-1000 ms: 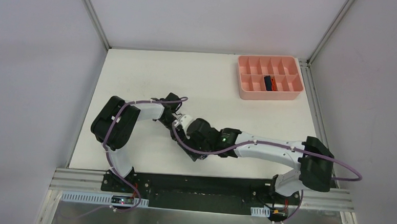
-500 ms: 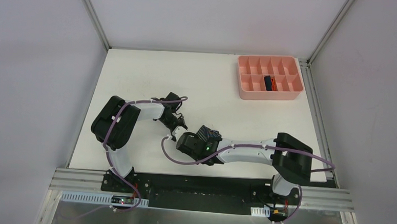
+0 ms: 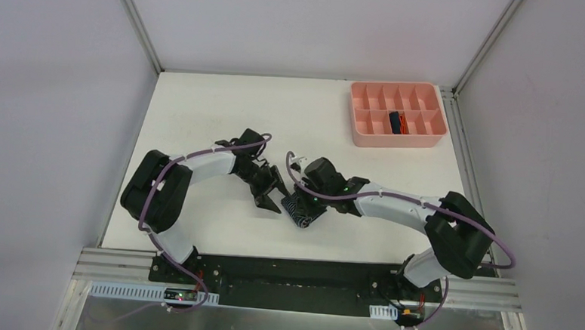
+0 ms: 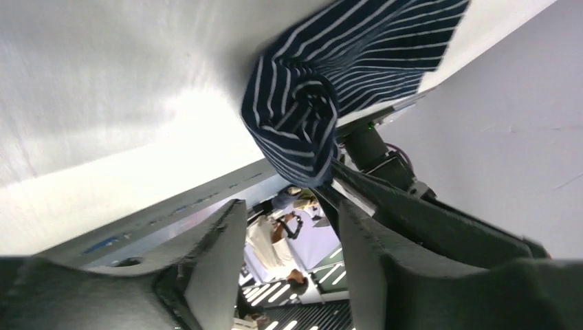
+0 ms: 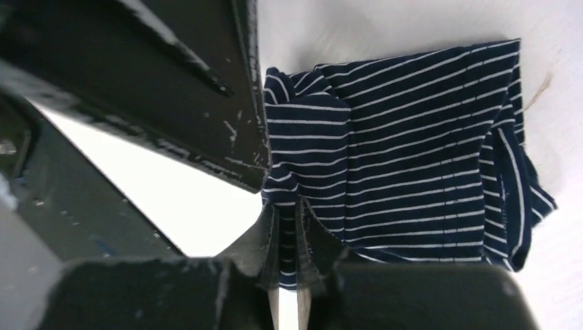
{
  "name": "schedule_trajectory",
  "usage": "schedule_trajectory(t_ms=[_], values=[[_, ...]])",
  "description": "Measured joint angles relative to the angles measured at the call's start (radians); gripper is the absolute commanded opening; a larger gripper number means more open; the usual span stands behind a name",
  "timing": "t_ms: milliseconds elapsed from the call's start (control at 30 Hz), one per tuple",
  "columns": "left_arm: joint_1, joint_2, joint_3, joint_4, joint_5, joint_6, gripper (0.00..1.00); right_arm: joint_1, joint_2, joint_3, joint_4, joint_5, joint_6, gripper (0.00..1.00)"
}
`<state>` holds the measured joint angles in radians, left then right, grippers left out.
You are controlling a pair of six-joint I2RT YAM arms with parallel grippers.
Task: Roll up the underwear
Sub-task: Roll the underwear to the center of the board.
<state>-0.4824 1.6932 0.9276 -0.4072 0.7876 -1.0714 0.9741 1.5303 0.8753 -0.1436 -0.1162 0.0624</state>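
**A:** White surface (image 3: pixel 202 107), pale-walled booth. Where's the cloth?

**B:** The striped briefs (image 3: pixel 300 208) lie loosely bunched near the front middle, between both hands. The right hand (image 5: pixel 285 227) is pinched tight on one edge. The left hand (image 4: pixel 289 234) stands apart-jawed just beside it, holding nothing.

**A:** Handling?

**B:** Light, limp, likely to unroll. I'd grip the rolled end through all layers.

**A:** Count?

**B:** Two briefs: this pair, and the navy briefs (image 3: pixel 397 122) in the pink compartment tray (image 3: pixel 363 135). One tray, two hands.

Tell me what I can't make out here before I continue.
- Top external: striped underwear mostly under the right gripper; roll tightness unseen.
- Left wrist: its far end cut off by the top edge.
- Top external: navy-orange bundle in the pink tray too small to identify.
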Motion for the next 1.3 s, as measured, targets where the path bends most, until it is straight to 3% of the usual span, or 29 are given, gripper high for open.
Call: schedule_trajectory(t_ms=[100,200,633,900,1133,1300], values=[[0.0,-0.035,0.0,-0.002,-0.006,-0.015,0.66,-0.053,0.0,-0.024,0.032,-0.12,0.047,0.0],[0.0,-0.048,-0.002,-0.002,-0.007,-0.018,0.67,-0.09,0.007,-0.053,0.081,-0.249,0.102,0.0],[-0.003,-0.05,-0.071,0.0,-0.006,-0.004,0.6,-0.257,0.118,-0.213,0.439,-0.634,0.36,0.0],[-0.023,-0.021,-0.071,0.003,-0.003,0.029,0.52,-0.312,0.165,-0.247,0.544,-0.734,0.452,0.0],[-0.024,0.076,-0.023,0.006,0.012,0.053,0.39,-0.336,0.19,-0.252,0.574,-0.768,0.491,0.04],[-0.029,0.114,0.002,0.008,0.03,0.07,0.48,-0.343,0.199,-0.252,0.575,-0.777,0.504,0.08]])
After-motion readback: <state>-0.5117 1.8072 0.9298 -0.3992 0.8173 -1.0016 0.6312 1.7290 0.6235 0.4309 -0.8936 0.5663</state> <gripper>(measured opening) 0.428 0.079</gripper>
